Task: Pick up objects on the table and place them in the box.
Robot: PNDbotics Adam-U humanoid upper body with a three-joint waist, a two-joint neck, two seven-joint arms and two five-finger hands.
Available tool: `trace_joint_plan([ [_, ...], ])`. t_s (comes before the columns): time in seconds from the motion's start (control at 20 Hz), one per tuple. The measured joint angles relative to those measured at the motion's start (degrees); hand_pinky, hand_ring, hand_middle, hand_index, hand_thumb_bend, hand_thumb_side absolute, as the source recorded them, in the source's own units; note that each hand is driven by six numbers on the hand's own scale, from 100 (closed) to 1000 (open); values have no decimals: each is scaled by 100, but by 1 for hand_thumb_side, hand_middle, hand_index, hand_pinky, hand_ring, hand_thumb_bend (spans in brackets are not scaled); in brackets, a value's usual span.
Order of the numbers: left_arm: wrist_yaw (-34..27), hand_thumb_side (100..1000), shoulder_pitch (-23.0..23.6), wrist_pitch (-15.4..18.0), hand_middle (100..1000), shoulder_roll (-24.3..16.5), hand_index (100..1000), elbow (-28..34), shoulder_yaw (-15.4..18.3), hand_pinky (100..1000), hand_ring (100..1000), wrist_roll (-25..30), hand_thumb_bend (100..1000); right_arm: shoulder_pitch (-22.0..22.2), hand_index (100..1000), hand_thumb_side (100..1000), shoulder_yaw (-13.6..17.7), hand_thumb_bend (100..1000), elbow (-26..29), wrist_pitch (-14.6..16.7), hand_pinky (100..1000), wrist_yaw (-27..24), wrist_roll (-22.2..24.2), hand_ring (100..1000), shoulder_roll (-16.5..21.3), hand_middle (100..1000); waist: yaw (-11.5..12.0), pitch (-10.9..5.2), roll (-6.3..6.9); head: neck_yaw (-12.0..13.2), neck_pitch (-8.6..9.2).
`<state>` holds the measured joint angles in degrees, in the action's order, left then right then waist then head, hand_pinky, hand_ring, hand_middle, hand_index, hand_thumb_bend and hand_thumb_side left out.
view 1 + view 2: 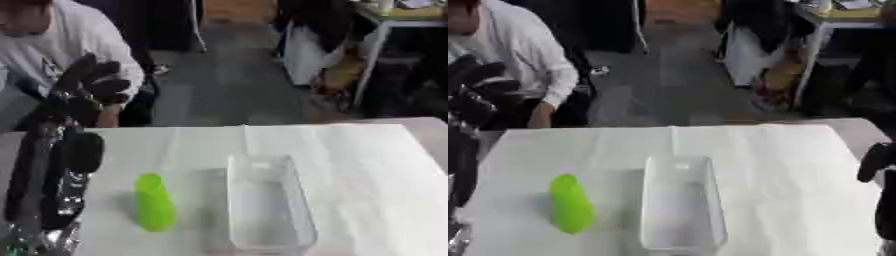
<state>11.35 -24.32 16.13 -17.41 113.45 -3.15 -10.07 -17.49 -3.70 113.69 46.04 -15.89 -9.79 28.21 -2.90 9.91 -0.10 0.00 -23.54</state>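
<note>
1. Cylinder, bright green [153, 202] — the only loose item on the table. It stands upright on one end at about 9 o'clock from the white box [267, 205], just beside it but not touching.
2. Handling, judged from looks only: smooth, rounded, probably light plastic and fairly stiff. A round body standing on end may tip if nudged from the side, toward the box or away from it. The surface looks slick, so fingertips alone may slip.
3. Where to hold: across the middle of its length, fingers on one long flank and thumb on the other. Taking it by an end would let it pivot.
4. Box is white, long and narrow, open on top, nothing visible inside. Its walls look thin, so it may slide if bumped during the drop.
5. Left hand [92, 82] is raised at the 10 o'clock side of the table, well above the cylinder and apart from it, fingers spread open with nothing between them.
6. Right hand [877, 160] shows only as a dark shape at the 3 o'clock edge in the right eye view — whether its fingers are open or closed cannot be told.
7. Surface: white cloth [780, 165] over the table, faint creases, flat enough.
8. Room: grey floor beyond the 12 o'clock edge, a white-legged desk [385, 30] at 1 o'clock. Room around the cylinder is ample for a top-down approach.
</note>
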Motion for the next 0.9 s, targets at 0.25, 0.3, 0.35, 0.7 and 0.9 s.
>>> trace_joint_plan([
  [0.25,0,860,0,1,853,0,978,0,0,756,745,1,457,0,573,382,0,100,0,-14,267,0,6,447,0,527,6,0,0,1,-36],
  [0.3,0,860,0,1,853,0,978,0,0,757,745,1,457,0,573,383,0,100,0,-16,267,0,6,447,0,527,6,0,0,1,-42],
  [0.35,0,860,0,0,853,0,978,0,0,756,745,2,457,-1,573,382,0,100,0,-18,267,0,7,447,0,527,7,0,0,1,-43],
  [0.7,0,871,0,-7,853,0,981,0,0,759,745,18,457,-1,575,387,0,100,0,-31,266,-2,19,449,0,529,16,-1,-4,0,-114],
  [0.9,72,911,-28,-149,845,-107,908,-78,-11,750,733,277,432,0,577,398,35,100,0,-71,267,-2,24,449,-1,531,-14,-7,-10,-49,-271],
])
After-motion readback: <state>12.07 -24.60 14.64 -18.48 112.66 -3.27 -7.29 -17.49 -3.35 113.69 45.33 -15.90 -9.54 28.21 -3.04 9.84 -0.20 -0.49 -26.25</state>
